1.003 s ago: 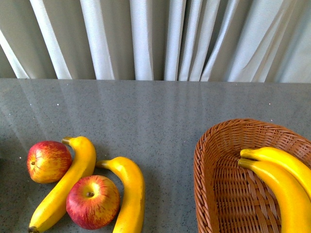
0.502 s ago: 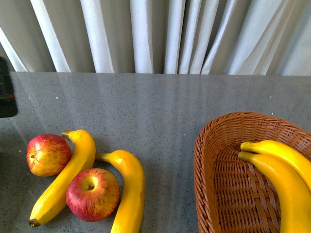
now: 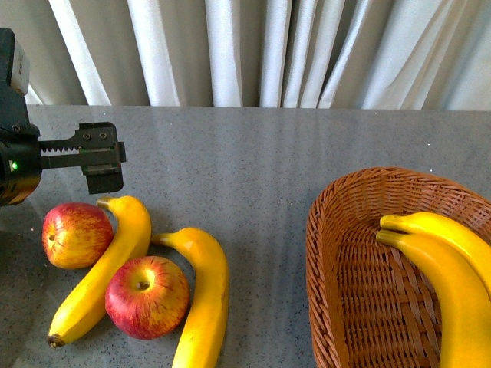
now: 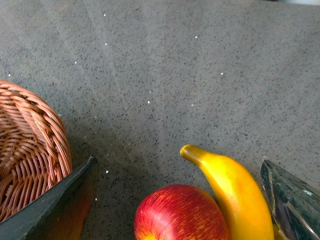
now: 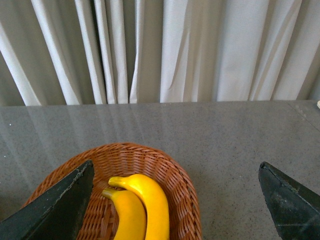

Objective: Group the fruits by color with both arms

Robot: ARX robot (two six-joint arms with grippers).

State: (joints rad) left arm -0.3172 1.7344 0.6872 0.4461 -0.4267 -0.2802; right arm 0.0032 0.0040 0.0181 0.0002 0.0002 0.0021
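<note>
A pale grey-white curtain [image 3: 230,54] hangs in soft vertical folds along the whole 12 o'clock side; below it spreads a glossy, grey speckled table [image 3: 253,176]; faint streaks of reflected light cross its surface toward 10 o'clock.

Apples [image 3: 146,297] left of basket [image 3: 316,261]
</note>
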